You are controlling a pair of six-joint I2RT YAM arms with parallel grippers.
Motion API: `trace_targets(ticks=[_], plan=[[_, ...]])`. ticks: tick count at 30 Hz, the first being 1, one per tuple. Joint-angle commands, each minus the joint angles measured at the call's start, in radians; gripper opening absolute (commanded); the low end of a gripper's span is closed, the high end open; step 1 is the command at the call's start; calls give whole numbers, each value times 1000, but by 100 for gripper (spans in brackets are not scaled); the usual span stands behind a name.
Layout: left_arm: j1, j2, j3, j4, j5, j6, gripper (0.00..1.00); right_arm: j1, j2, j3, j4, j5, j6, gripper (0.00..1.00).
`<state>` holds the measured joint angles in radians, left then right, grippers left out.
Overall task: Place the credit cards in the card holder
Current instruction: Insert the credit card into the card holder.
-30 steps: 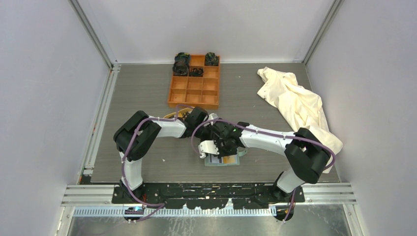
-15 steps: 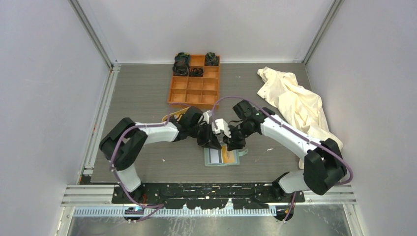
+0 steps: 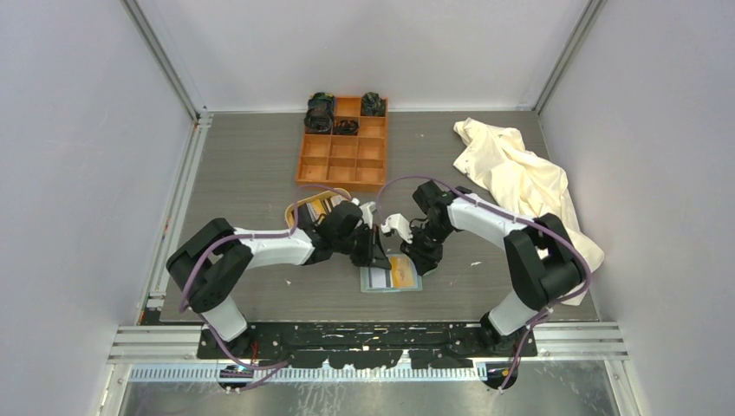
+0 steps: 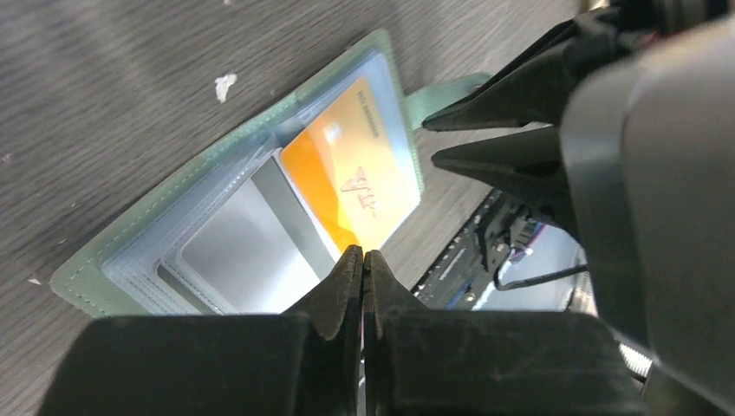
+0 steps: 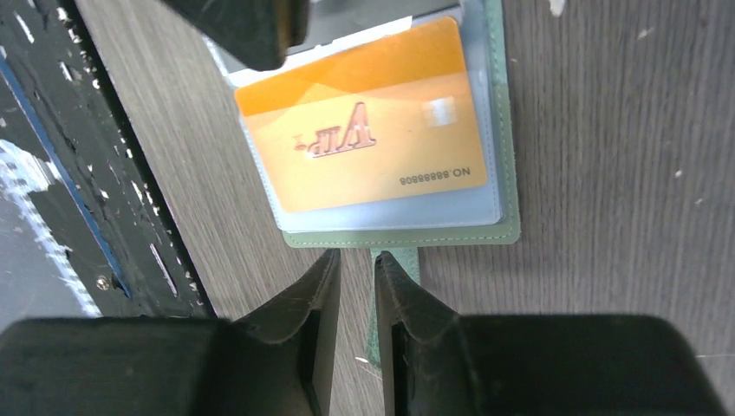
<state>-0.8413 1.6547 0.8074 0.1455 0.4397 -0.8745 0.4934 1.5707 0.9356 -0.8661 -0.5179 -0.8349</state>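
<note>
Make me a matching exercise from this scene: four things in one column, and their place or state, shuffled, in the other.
1 orange card
2 card holder
3 left gripper
4 cream cloth

A crumpled on the right side of the table
B jaws shut
C lying open and flat
D tucked inside the holder

Pairs: 1-D, 2-C, 3-B, 4-A

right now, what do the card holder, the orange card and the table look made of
Card holder: probably faux leather or fabric, sage, matte, stitched edge; its pockets look like glossy clear plastic.
Orange card: likely plastic, slight sheen, printed number.
Table: probably grey wood-grain laminate, matte.
</note>
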Motion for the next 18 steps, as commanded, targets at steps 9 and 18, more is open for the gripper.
trace_targets(ticks=[9,18], plan=[[-54,127,77,-46,-180,-40,0,-22,50,70,6,-5,141,26],[-72,202,137,-77,-189,-52,0,-24,29,66,22,-20,159,28]])
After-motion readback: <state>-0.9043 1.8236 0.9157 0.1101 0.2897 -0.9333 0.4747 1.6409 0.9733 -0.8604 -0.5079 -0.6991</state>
